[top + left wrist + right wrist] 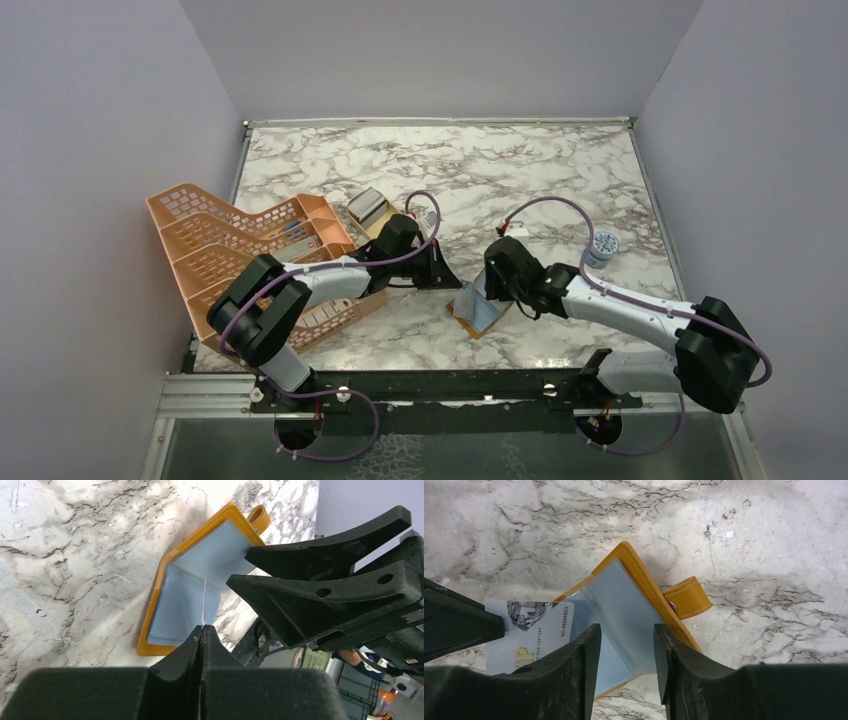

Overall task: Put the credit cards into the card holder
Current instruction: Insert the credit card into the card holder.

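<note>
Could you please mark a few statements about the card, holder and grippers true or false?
1. The left gripper has its jaws shut on a credit card. True.
2. The card holder lies closed and snapped. False: it lies open, pale blue inside up.
3. The right gripper has its jaws open. True.
4. The credit card is fully inside a pocket. False: much of its printed face shows outside the card holder.
5. The peach rack stands on the right arm's side. False: it is by the left arm.
</note>
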